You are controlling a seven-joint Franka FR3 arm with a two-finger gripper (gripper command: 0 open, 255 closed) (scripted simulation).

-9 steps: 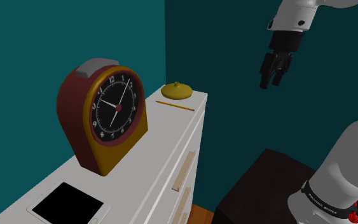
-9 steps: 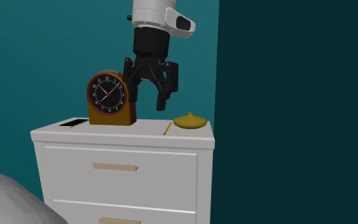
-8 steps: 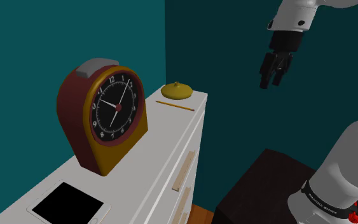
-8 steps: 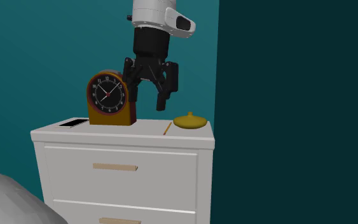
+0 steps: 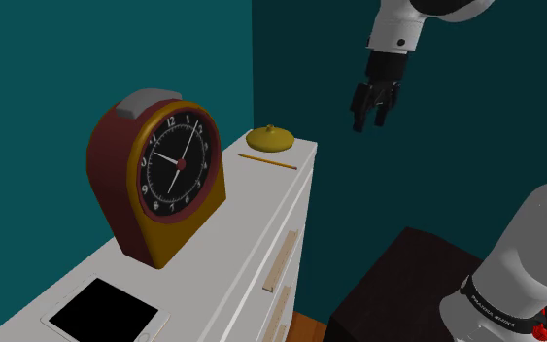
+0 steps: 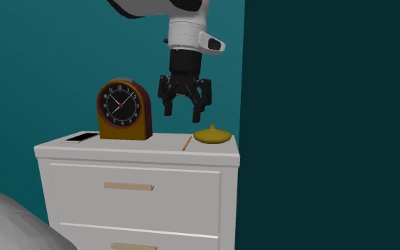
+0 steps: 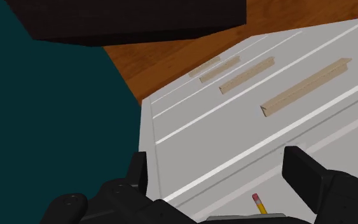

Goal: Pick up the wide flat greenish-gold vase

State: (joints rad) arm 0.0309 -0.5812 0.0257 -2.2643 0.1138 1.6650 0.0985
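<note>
gripper: black 2-finger gripper (image 6: 185, 106), jaws spread wide, nothing btwn them; points down, up in the air out in front of the dresser, higher than its top
gripper, shoulder view: gripper (image 5: 370, 107) sits above and to the right of the vase, against the dark teal wall, well apart from it
gripper, wrist view: gripper (image 7: 222, 168) w/ both fingers (image 7: 139, 170) apart; dresser front and pencil end seen btwn them
vase: wide flat greenish-gold vase (image 5: 270, 138), upright, on dresser top at the far end near the wall corner; not touched
vase, 2nd ext view: vase (image 6: 212, 135) at the top's right end, below and a bit right of the gripper
pencil: thin yellow pencil (image 5: 267, 162) lying flat just beside the vase, on the clock side; also (image 6: 187, 143); reddish eraser end (image 7: 259, 203) toward the hand
clock: big red-and-gold clock (image 5: 159, 175) w/ black face, upright mid-top, well apart from vase; also (image 6: 123, 110)
tablet: flat white-framed black tablet (image 5: 104, 311) on the near end of the top; (image 6: 82, 136)
dresser: white dresser (image 5: 252, 223) w/ tan drawer handles (image 7: 304, 89); (image 6: 138, 167)
stand: dark box (image 5: 397, 282) at lower right, arm base on it
floor: brown wood floor (image 7: 165, 57) by the dresser's foot
walls: teal
</note>
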